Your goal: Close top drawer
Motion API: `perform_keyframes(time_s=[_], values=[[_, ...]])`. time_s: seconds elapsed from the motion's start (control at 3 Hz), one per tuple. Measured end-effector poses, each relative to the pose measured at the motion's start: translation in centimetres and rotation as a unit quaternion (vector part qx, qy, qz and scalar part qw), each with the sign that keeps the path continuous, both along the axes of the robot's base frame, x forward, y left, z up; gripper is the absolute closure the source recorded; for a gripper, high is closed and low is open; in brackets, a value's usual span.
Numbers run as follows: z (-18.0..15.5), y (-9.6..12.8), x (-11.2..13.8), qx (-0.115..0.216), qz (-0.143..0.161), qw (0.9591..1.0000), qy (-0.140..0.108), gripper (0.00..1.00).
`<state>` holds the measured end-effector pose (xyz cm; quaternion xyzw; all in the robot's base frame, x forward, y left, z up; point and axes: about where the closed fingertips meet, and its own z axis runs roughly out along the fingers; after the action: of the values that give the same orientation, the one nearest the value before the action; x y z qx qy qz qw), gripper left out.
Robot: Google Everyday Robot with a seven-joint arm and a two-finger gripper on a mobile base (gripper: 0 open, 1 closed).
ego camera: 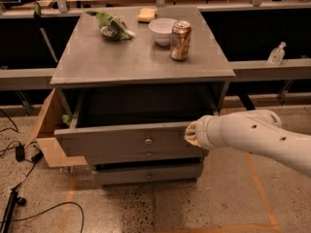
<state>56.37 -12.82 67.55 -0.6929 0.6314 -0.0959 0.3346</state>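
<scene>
My gripper, shut, sits against the right end of the one partly open top drawer, above two lower drawer fronts; cabinet top holds one soda can and one white bowl.

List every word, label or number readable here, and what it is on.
No text here can be read.
The can: print on its side, too blurred to read.
The green packet: print too blurred to read.
The gripper, at the right end of the top drawer front: no marking seen.
</scene>
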Motion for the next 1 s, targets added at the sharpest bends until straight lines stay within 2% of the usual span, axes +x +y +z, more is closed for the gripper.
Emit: perform_keyframes(time_s=[0.33, 1.0], values=[[-0.4, -0.1, 3.5, -0.017, 0.000, 0.9998, -0.013, 1.00], [-2.1, 1.0, 8.4, -0.045, 0.010, 0.9989, -0.011, 1.00]])
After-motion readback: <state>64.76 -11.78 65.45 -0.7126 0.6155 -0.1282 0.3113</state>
